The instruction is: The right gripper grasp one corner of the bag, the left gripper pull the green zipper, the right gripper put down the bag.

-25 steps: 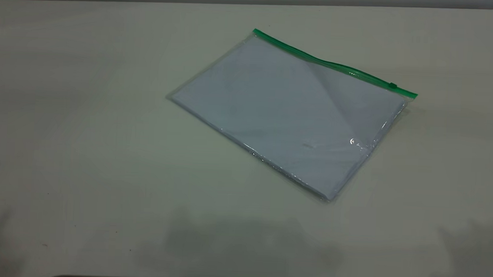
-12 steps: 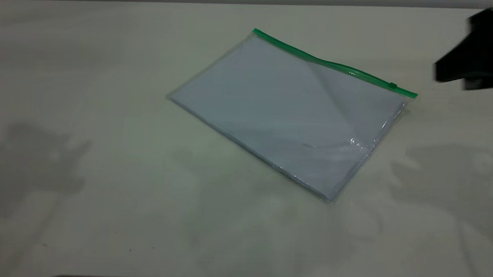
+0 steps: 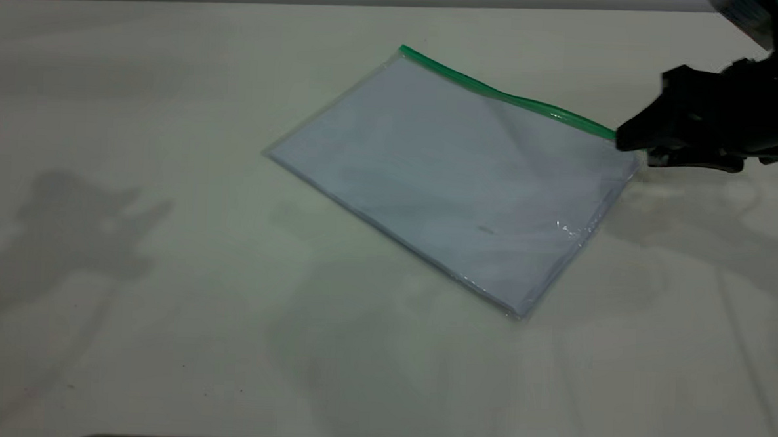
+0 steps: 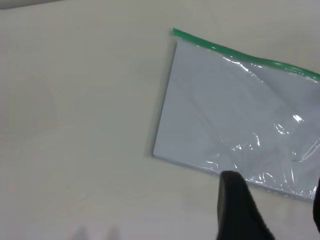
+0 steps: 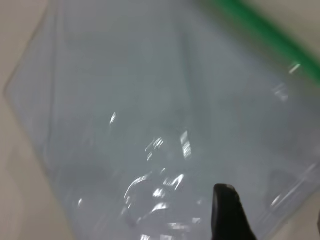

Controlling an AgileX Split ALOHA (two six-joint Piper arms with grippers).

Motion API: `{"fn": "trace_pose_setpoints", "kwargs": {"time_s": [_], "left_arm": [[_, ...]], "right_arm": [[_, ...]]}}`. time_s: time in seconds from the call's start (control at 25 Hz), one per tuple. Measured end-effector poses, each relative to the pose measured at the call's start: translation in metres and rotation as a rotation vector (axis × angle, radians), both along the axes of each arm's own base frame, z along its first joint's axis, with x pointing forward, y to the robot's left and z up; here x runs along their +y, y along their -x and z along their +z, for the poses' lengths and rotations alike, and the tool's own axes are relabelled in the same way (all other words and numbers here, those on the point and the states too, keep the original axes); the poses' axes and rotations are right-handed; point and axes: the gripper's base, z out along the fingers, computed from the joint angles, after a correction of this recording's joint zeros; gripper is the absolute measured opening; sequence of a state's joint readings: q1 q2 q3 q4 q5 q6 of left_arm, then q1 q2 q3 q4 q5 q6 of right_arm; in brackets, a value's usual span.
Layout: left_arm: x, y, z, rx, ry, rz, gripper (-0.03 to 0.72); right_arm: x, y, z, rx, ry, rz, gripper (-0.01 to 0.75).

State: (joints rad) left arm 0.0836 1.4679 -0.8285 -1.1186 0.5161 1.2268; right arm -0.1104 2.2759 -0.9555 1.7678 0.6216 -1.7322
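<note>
The bag (image 3: 453,182) lies flat on the table (image 3: 138,102), right of centre and turned at an angle, with the zipper (image 3: 506,97) along its far edge — running from the far corner toward the right. The right gripper (image 3: 629,142) sits at the bag's right corner, at the zipper's right end. The left gripper (image 4: 270,210) is high above the table, out to the left of the bag.

Right claw (image 3: 629,142) reaching in low from the right edge — jaws apart, left claw (image 4: 272,210) held aloft — jaws apart
</note>
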Motion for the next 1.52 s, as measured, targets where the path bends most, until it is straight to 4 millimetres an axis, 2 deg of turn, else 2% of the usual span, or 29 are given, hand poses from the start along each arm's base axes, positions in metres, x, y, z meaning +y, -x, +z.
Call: {"fn": "trace_pose_setpoints", "kwargs": {"time_s": [0.2,0.48,0.68,1.04,1.32,1.52], "left_arm": [[0.000,-0.003,-0.007,0.023,0.005,0.002,0.436],[-0.009,-0.005,-0.011,0.026,-0.008,-0.014,0.437],[-0.018,-0.005,-0.011,0.015,-0.021,-0.032,0.437],[-0.019,-0.006,-0.011,0.009,-0.026,-0.025,0.437],[-0.018,-0.007,-0.011,0.003,-0.032,-0.011,0.437],[-0.018,-0.009,-0.015,0.017,-0.022,-0.001,0.437]], "right_arm": [[-0.018,-0.016,-0.021,-0.014,-0.076,-0.021,0.464],[-0.019,-0.024,-0.053,0.008,-0.082,0.025,0.464],[-0.020,-0.025,-0.055,0.010,-0.081,0.036,0.464],[-0.028,-0.018,-0.057,0.051,-0.076,0.078,0.464],[-0.024,-0.021,-0.057,0.023,-0.120,0.066,0.464],[-0.012,-0.031,-0.064,-0.004,-0.152,0.070,0.462]]}}
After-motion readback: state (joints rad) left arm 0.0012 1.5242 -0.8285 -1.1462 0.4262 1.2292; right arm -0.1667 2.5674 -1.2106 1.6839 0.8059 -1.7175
